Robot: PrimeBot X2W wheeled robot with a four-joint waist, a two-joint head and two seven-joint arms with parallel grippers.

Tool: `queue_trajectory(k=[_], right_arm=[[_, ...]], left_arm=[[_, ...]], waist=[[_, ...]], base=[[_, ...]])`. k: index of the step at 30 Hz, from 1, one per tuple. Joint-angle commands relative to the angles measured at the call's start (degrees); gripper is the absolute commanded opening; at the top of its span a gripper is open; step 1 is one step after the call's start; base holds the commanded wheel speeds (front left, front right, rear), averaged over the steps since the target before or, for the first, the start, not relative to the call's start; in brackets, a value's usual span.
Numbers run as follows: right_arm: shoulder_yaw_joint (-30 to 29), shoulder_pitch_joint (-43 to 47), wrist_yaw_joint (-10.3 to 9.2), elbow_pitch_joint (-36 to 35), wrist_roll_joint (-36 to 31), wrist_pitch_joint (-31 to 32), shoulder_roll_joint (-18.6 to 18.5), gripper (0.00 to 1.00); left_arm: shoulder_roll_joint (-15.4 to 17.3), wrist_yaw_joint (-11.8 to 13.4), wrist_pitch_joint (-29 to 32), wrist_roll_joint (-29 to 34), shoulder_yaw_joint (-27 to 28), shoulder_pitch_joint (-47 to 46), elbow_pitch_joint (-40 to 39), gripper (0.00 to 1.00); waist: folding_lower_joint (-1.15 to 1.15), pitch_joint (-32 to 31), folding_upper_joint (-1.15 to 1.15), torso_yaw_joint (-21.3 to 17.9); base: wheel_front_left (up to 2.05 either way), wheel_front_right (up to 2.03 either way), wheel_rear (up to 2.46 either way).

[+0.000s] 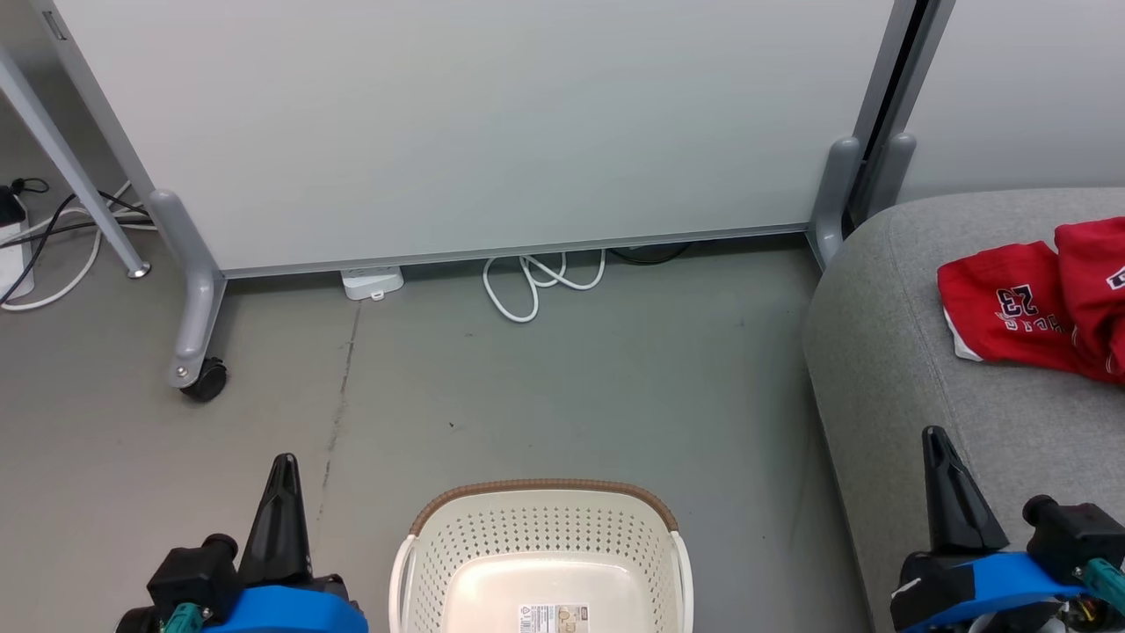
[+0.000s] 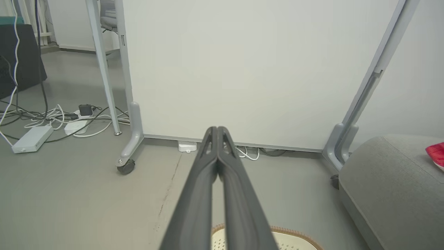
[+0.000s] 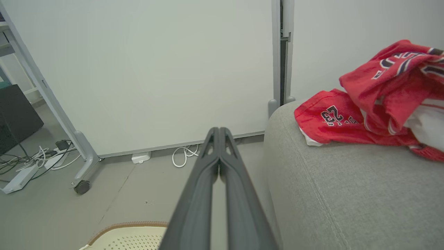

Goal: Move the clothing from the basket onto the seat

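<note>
Both garments (image 1: 1037, 308) lay on the sofa (image 1: 888, 369) at right of frame, above the nearer right gripper (image 1: 934, 435); the basket (image 1: 542, 486) at bottom centre looked empty. Fingers of the left gripper (image 1: 284, 462) and the right were together, holding nothing.

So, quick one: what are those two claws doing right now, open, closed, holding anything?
Left gripper: closed, fingers pressed together, holding nothing.
Right gripper: closed, fingers pressed together, holding nothing.

basket (image 1: 542, 536): cream-white, dotted holes, brown woven rim | clothing (image 1: 1033, 303): bright red, white trim, dark "23" | sofa (image 1: 914, 369): light grey | floor (image 1: 527, 387): grey
</note>
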Motion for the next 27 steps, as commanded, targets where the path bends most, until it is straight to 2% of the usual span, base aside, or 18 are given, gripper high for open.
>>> queue_trajectory(k=[1, 27], right_arm=[[-0.2, -1.1, 0.0, -0.7, 4.1, 0.9, -0.1, 0.0], [-0.1, -2.1, 0.01, -0.9, 29.4, 6.8, -0.2, 0.0]], left_arm=[[0.1, -0.4, 0.8, -3.9, 0.6, -1.6, -0.8, 0.0], [0.1, -1.8, 6.7, -29.0, 2.6, -3.5, -0.7, 0.0]], waist=[[0.0, 0.0, 0.0, -0.1], [0.0, -0.2, 0.0, -0.7]], base=[[0.0, 0.0, 0.0], [0.0, 0.0, 0.0]])
